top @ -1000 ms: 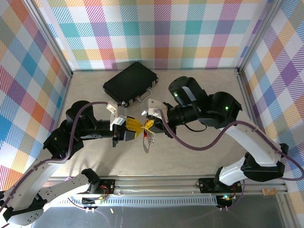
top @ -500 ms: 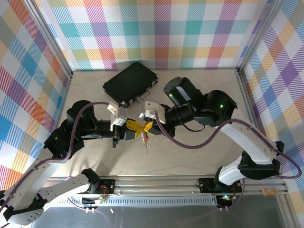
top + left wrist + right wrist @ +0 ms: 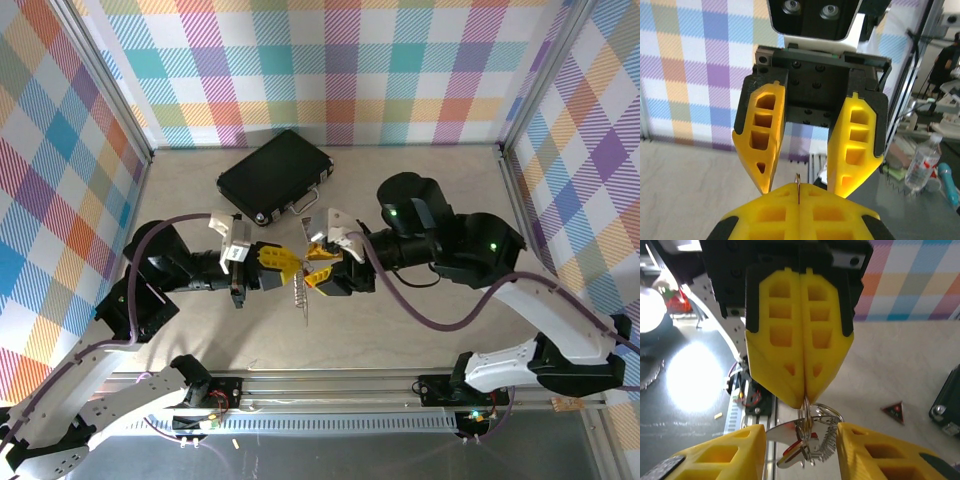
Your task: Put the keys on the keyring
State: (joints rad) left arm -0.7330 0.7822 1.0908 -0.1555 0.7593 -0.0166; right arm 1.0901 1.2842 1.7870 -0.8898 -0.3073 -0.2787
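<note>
Left gripper [image 3: 290, 268]: jaws pressed flat together, pinching the top of the keyring [image 3: 821, 413], which hangs below their tips. A small red key [image 3: 793, 453] dangles at the ring's lower end among silver pieces, in the gap between the right jaws. Right gripper [image 3: 316, 266]: jaws wide, one on either side of the ring, tips facing the left jaws; contact with the ring cannot be told. Past the right jaws, a dark red triangle [image 3: 892, 410] lies flat on the tabletop [image 3: 380, 340], with a black case [image 3: 275, 175] further off.
</note>
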